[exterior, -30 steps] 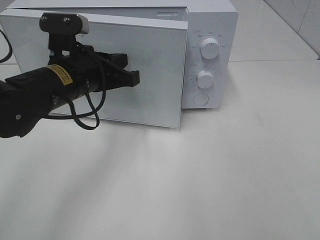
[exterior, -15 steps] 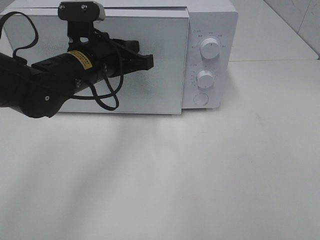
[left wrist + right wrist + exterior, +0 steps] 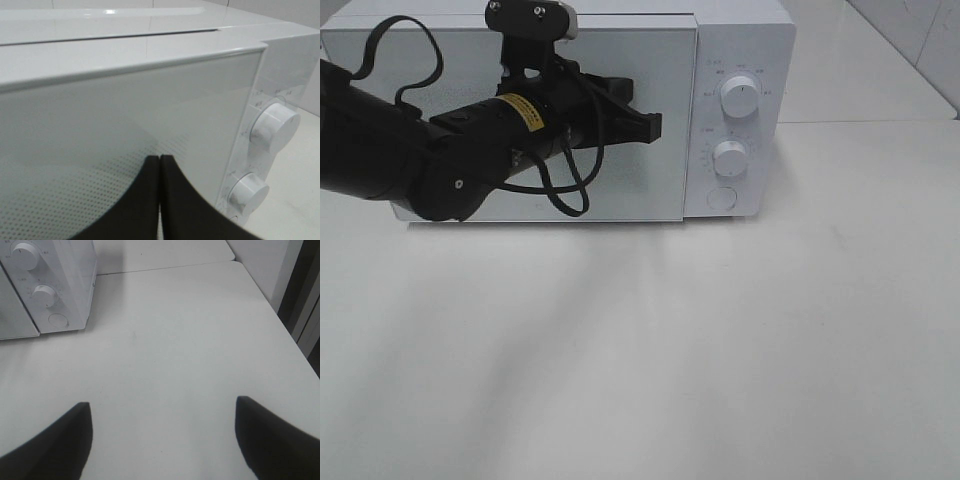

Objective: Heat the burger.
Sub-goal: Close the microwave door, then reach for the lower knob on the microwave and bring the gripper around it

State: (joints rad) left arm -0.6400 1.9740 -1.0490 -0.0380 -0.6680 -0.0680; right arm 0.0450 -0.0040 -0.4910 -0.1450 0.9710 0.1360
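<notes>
Door's shut! The left claw, tips pressed together, has pushed the microwave door flush; the right claw hangs apart. No burger in sight, presumably inside; dials next.

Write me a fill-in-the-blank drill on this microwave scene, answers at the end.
The microwave door is ____.
The left gripper in front of it has its jaws ____.
The right gripper has its jaws ____ above the table.
Above the round button sit ____ knobs.
Missing words: closed; shut; open; two.
</notes>
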